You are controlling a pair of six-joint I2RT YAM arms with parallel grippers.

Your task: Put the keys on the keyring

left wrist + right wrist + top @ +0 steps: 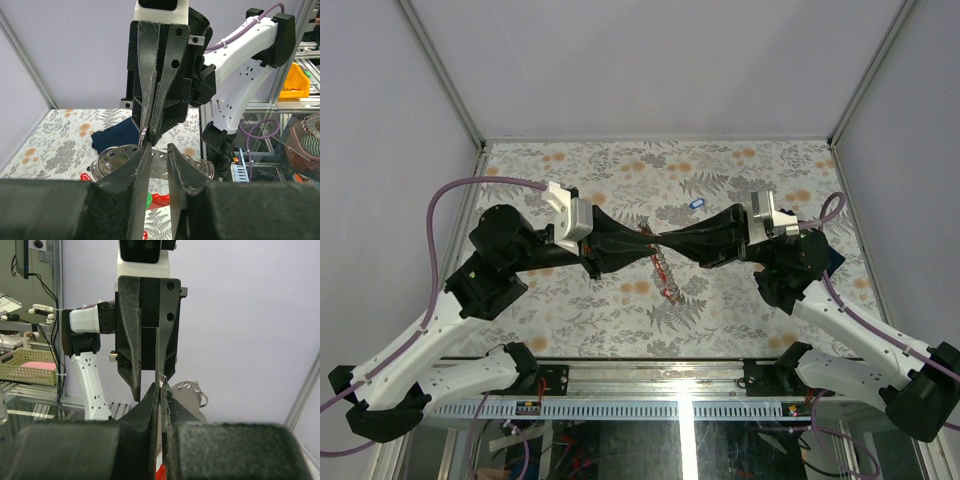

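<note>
Keys, the tiny silvery metal ones with red oblong plastic tags, are hanging above the floral-patterned table, right under the spot where the two arms meet nose to nose. Another one with a blue tag sits a bit further back, and the left wrist view shows a green tag down there too. So as far as I can see, some are threaded already.

The thin silvery wire keyring is up in the air, pinched edge-on in the right gripper, whose fingers are clamped fully together on it. The left gripper faces it tip to tip with its jaws a little apart. I can spot keys below them, shiny perforated metal bits, and a dark navy folded cloth behind.

My take on doing this step well:
- The right arm should hold dead steady, since only a sliver of ring sticks out past its fingers.
- The left one probably has to work the split of the ring, so it should come in slow and square.
- Don't squeeze hard or sideways. I'd bet that ring twists or pops out of the pinch easily.
- Pick the key by its tag so the hole end stays free.
</note>
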